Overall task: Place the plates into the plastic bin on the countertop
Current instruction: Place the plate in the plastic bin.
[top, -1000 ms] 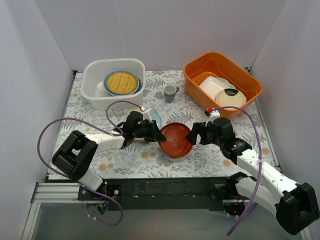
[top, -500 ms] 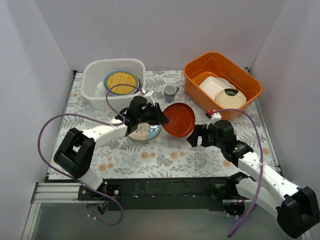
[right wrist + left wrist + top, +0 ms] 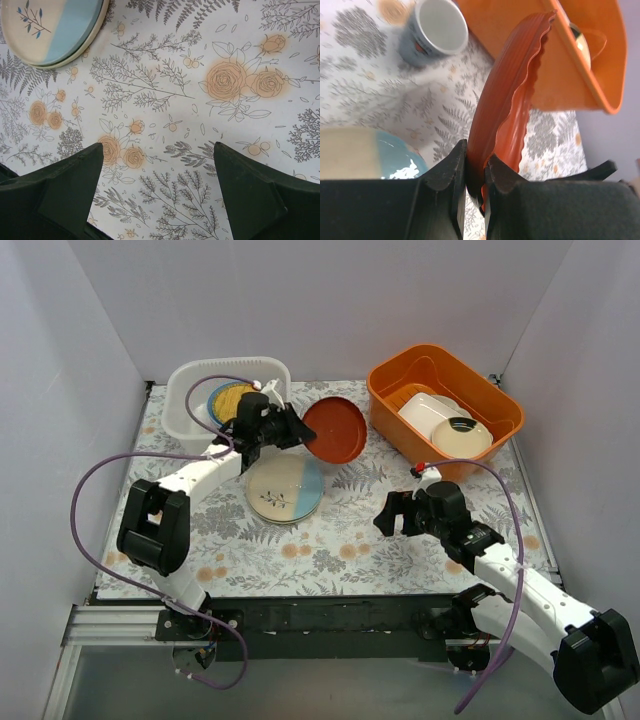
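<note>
Counted one translucent white plastic bin (image 3: 188,410), one yellow woven round plate (image 3: 230,400) inside; found left gripper (image 3: 298,430) jaws pinching one red-orange round plate (image 3: 340,426) aloft beside bin; one cream-and-blue sprigged plate (image 3: 285,487) on fern-printed countertop (image 3: 350,540); right gripper (image 3: 388,514) jaws spread wide

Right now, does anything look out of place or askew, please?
Only the red plate stands out: it hangs steeply tilted, pinched at its rim by the left hand, beside the white bin. Nothing looks spilled or broken.

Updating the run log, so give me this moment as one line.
left tool: shut on red-orange plate, held on edge beside plastic bin | right tool: open, empty, above countertop | leaf-sprig plate: on countertop
</note>
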